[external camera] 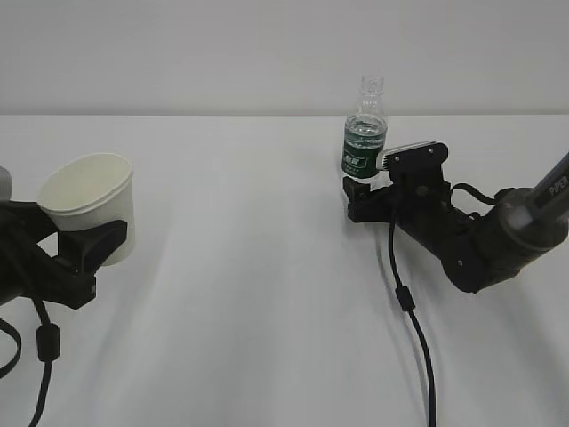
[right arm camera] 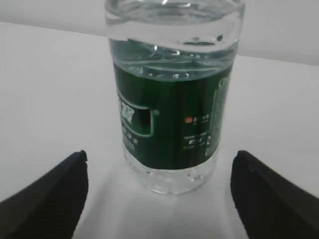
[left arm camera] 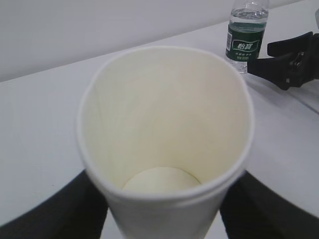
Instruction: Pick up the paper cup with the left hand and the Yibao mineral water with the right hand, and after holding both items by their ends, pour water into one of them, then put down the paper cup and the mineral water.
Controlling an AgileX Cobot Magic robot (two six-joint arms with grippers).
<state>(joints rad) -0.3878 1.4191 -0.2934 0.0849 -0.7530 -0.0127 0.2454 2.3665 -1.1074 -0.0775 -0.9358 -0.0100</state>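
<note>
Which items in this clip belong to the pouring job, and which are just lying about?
Part of the job:
- paper cup, clamped in the left gripper
- Yibao mineral water, uncapped, standing just ahead of the open right gripper fingers, not yet gripped

Just lying about:
- nothing else, only the white table

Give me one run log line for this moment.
left gripper: shut on cup, lifted, empty | right gripper: open just short of bottle, standing on table

At far right we see the Yibao mineral water (external camera: 365, 133), a clear uncapped bottle with a dark green label, upright on the counter (external camera: 258, 267). At near left the white paper cup (external camera: 91, 213) is tilted, raised, its cream inside empty.
</note>
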